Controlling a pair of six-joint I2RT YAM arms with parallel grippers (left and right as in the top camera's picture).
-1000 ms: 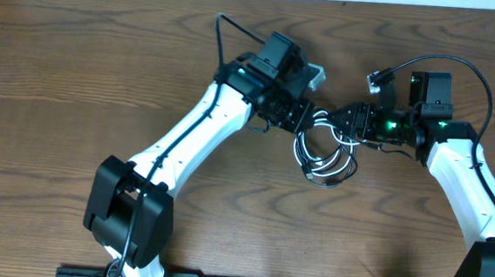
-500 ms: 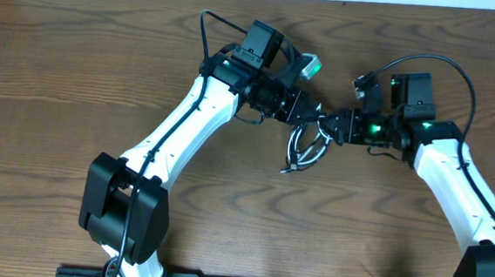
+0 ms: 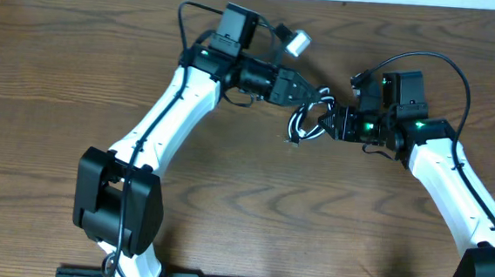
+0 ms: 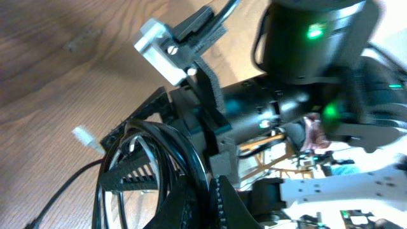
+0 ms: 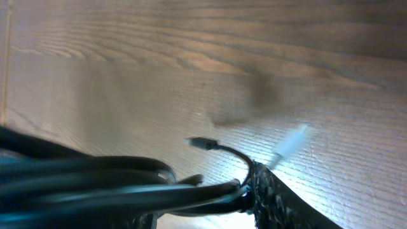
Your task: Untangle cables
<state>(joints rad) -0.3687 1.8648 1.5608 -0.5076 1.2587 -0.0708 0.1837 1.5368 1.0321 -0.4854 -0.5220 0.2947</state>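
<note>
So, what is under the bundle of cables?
Only bare wooden table shows under the cables; in the right wrist view a black plug and a white plug stick out over it. The bundle itself covers the wood directly beneath.

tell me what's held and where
The tangled cables: left gripper pinches the coil's upper loops; right gripper is part open at its right side.

table (image 3: 58, 99): matt grained wood | cables (image 3: 304, 123): smooth glossy sheath | left arm shell (image 3: 160, 117): glossy white plastic
</note>
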